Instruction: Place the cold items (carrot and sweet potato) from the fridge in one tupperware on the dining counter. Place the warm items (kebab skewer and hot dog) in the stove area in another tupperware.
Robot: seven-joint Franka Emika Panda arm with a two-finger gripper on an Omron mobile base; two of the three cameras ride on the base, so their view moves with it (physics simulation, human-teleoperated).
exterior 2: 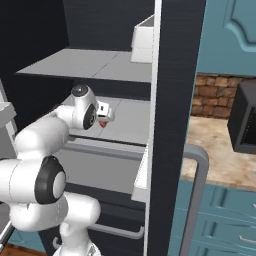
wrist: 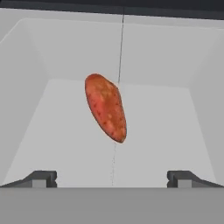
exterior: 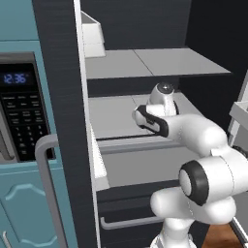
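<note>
**Pincer open over the sweet potato in the fridge**

We see the microwave (exterior: 22,109) far to the left of the pincer in the left base view, set in teal cabinets, its clock lit. Next comes the dark open fridge door with a grey handle (exterior: 46,184) on it. Beyond that door we look into the fridge (exterior: 145,29), where our arm (exterior: 193,140) reaches in over the middle shelf (exterior: 111,116). Above the pincer and to its left a white bin (exterior: 93,36) sits on the inside of the open door.

In the right base view the pincer (exterior 2: 106,116) sits just past the wrist, low over the middle shelf. A bit of red, the sweet potato (exterior 2: 102,123), shows right under it. We cannot tell from this side whether they touch. To the right of the pincer stands the other open fridge door, and further right a stone counter (exterior 2: 215,150) with a brick wall behind it.

In the hand view the pincer (wrist: 112,178) is spread wide, its two tips (wrist: 41,178) far apart and holding nothing. The sweet potato (wrist: 106,107) lies ahead of it, between the lines of the two tips and clear of both, resting on the pale shelf floor with its long axis running nearly away from us, slightly slanted.
</note>
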